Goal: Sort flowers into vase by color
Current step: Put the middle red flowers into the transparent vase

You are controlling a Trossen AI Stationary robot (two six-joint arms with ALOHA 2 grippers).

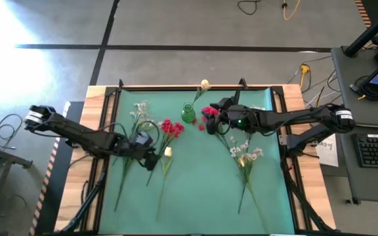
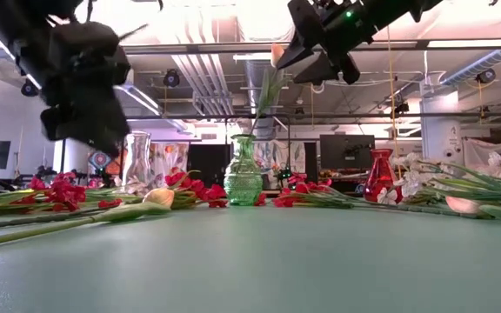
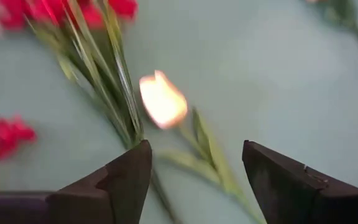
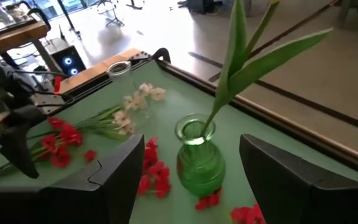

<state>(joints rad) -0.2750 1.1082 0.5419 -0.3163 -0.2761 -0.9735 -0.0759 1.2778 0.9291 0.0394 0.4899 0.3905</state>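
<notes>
Nearest on the green bench (image 1: 195,203) lie the long stems, running back toward the blooms. On the left, the left claw (image 1: 151,157) hangs released over a cream-yellow bud (image 1: 168,151); its wrist camera shows that bud (image 3: 163,99) lying beyond the spread fingers with nothing between them, which the overhead view cannot settle. Red blooms (image 1: 170,127) lie just behind, and a white spray (image 1: 245,152) lies to the right. Farther back, the right claw (image 1: 209,118) hovers released and empty just right of the green vase (image 1: 188,114). Its wrist camera looks down into the green vase (image 4: 199,158), which holds one leafy stem. The table-height camera shows a red vase (image 2: 379,174) at the right and a clear vase (image 2: 136,161) at the left.
</notes>
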